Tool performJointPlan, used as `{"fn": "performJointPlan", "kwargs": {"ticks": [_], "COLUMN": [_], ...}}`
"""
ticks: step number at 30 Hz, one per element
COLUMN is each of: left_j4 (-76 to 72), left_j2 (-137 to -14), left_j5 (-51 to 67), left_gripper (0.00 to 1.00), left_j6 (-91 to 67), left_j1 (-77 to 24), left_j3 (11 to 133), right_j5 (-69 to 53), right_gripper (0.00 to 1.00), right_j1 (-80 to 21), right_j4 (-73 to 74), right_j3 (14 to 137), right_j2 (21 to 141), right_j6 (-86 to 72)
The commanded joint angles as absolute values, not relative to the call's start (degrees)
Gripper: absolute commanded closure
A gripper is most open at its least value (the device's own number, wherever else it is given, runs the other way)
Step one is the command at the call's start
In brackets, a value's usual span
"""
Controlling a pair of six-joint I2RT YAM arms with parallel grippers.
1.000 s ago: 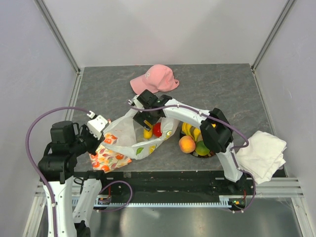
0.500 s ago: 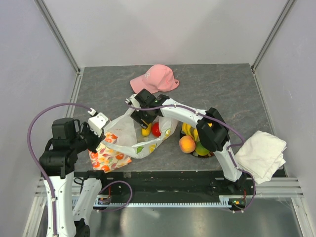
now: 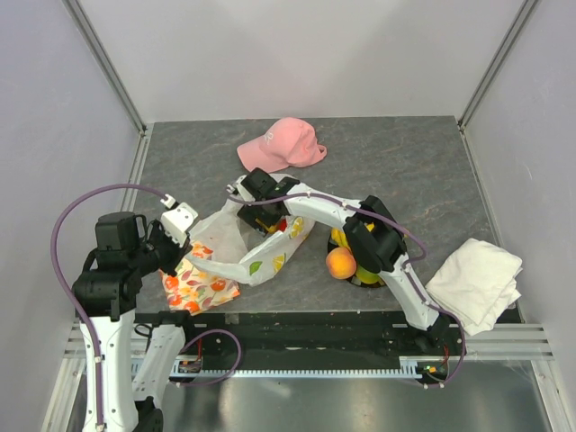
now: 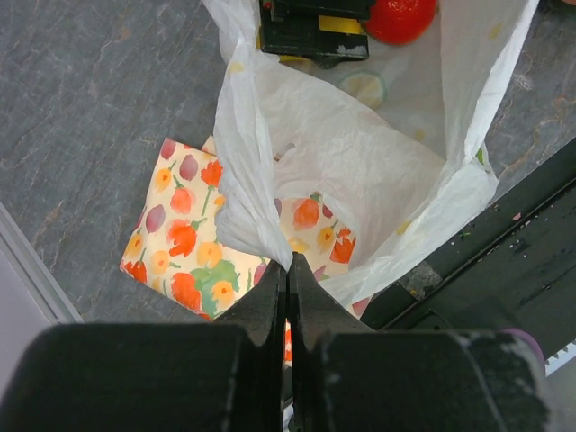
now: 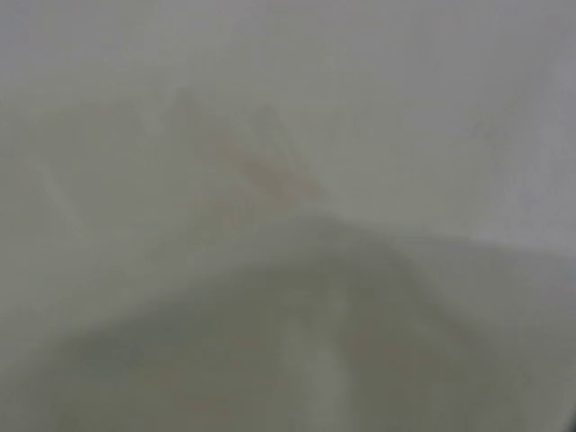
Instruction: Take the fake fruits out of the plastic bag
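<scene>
From above: plastic bag [image 3: 241, 250] at middle of table [image 3: 405, 162], near peach [image 3: 340, 263]; right gripper [image 3: 266, 216] plunged inside.
From left wrist: left gripper [image 4: 288, 279] clenched on bag rim, above flowered cloth [image 4: 180, 243]; red fruit [image 4: 400, 13] inside bag.
From right wrist: only white blur; impossible to tell right grip.

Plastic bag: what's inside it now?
A red fruit and the right end effector are visible in its mouth. Whatever lies deeper is hidden by folds of the plastic bag; the right wrist view shows only white blur.
</scene>
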State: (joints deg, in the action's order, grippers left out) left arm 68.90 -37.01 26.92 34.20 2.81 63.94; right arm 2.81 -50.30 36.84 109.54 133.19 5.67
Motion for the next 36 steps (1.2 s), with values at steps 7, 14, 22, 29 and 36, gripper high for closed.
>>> {"fn": "performJointPlan", "kwargs": {"ticks": [7, 14, 22, 29, 36], "left_j4": [67.9, 67.3, 56.5, 52.4, 51.4], "left_j2": [-37.8, -38.6, -55.4, -79.9, -95.1], "left_j5": [27.2, 28.0, 34.4, 37.5, 33.0], "left_gripper": [0.98, 0.98, 0.98, 0.99, 0.98], "left_j6": [37.4, 38.7, 27.6, 16.0, 12.4], "left_j1": [2.9, 3.1, 3.0, 2.8, 2.9], "left_j3": [65.3, 64.5, 76.7, 105.2, 139.4], "right_j5": [4.8, -1.5, 8.7, 11.8, 13.6], "right_gripper": [0.24, 0.17, 0.14, 0.17, 0.16], "right_j1": [-50.5, -50.6, -46.2, -36.5, -35.5], "right_j4": [39.1, 44.3, 43.9, 43.6, 38.4], "right_j3": [112.2, 98.5, 97.2, 120.2, 134.4], "right_j2": [131.4, 112.7, 115.0, 129.1, 130.3], "right_j6": [8.1, 11.3, 16.3, 19.2, 19.0]}}
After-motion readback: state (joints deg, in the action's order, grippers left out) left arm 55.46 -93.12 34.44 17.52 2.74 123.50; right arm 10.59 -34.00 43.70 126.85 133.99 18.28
